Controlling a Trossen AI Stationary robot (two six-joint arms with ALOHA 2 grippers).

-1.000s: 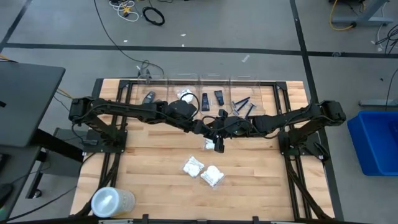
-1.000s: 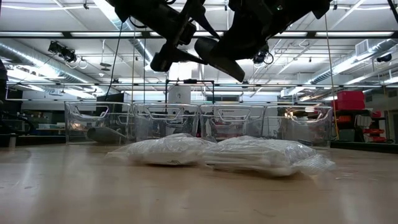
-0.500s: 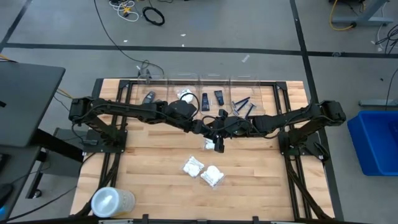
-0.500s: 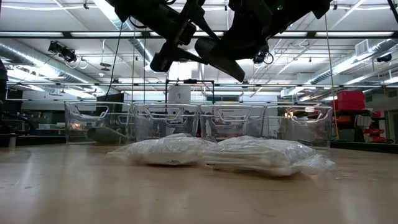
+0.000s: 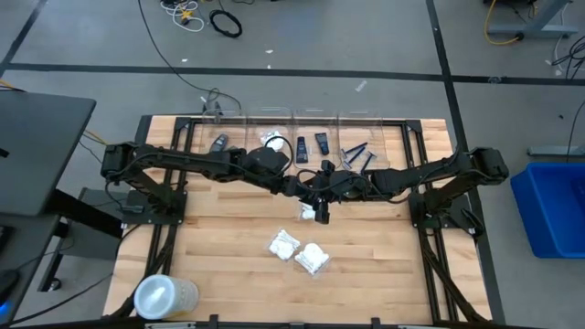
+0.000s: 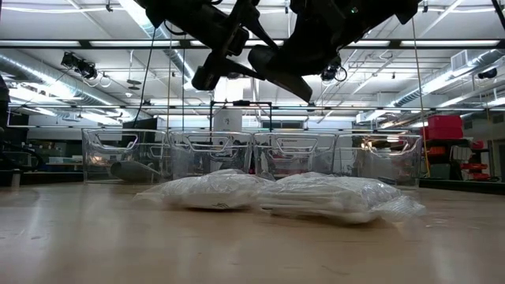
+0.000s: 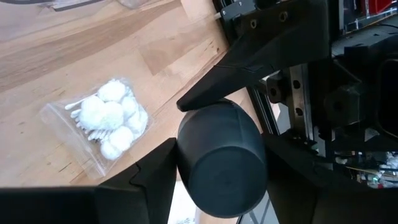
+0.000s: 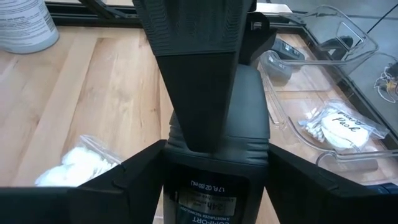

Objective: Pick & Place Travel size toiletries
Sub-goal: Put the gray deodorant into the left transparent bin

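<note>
A dark grey toiletry bottle (image 6: 280,71) hangs tilted high above the middle of the table, with both grippers shut on it. My left gripper (image 7: 221,149) reaches in from the table's left. My right gripper (image 8: 217,152) reaches in from the right, and they meet at mid-table (image 5: 315,189). Two white crinkly packets (image 5: 283,244) (image 5: 313,260) lie flat on the wood nearer the near edge, and a third packet (image 7: 102,124) lies under the grippers. My left gripper pinches the bottle between its two fingers, one on each side of the rounded end (image 7: 186,165) that faces its wrist camera. The bottle is lifted clear of the table. The right arm's finger (image 7: 249,68) lies on the same bottle farther along. My right gripper pinches the bottle across its width, at the end with the printed label (image 8: 186,180), one finger on each long side. The bottle is clear of the table. The left arm's finger (image 8: 196,68) stands in front of the bottle's far part and hides it.
Clear plastic bins (image 5: 315,123) line the far edge, holding a dark case (image 5: 218,143), a white packet (image 5: 272,140), black tubes (image 5: 302,149) and blue razors (image 5: 355,153). A large translucent round container (image 5: 164,295) stands at the near left corner.
</note>
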